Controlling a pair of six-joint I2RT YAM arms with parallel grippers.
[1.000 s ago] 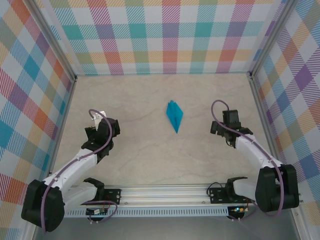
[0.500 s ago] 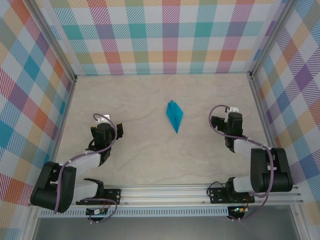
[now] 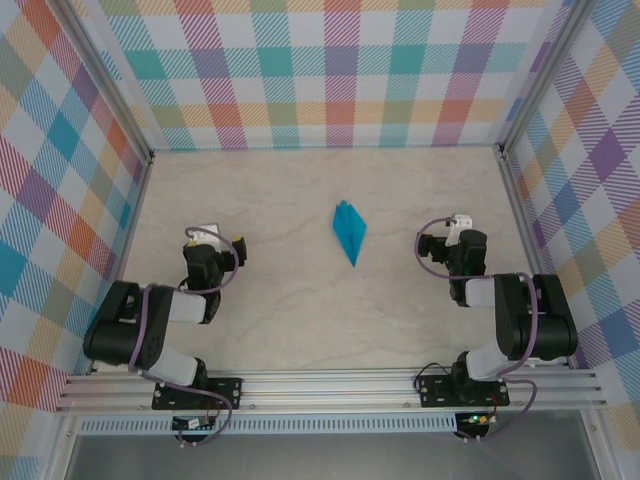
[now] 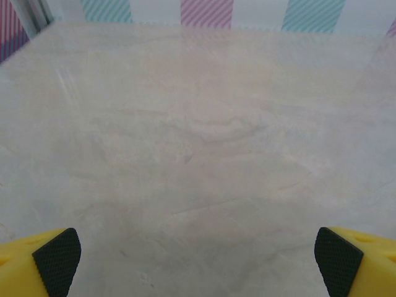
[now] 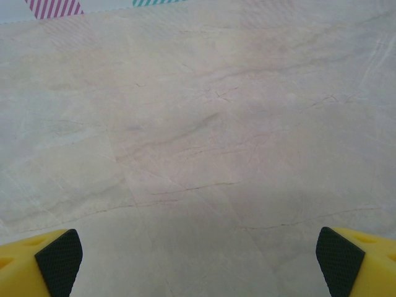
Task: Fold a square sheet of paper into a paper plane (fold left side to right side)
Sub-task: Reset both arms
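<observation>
The left gripper and the right gripper have their yellow, black-padded fingers cut off by the bottom corners of the wrist views, leaving just the wide-set tips. From above, the teal-blue pointed paper plane is too small to read its creases.

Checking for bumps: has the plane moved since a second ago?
No. The plane keeps its spot and heading, measured against the back wall.

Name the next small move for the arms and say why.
Probably settle both arms into rest and leave the paper plane alone: it lies creased into a pointed dart on the table, touched by nothing, while the left pincer and right pincer are wide open, holding nothing.
</observation>
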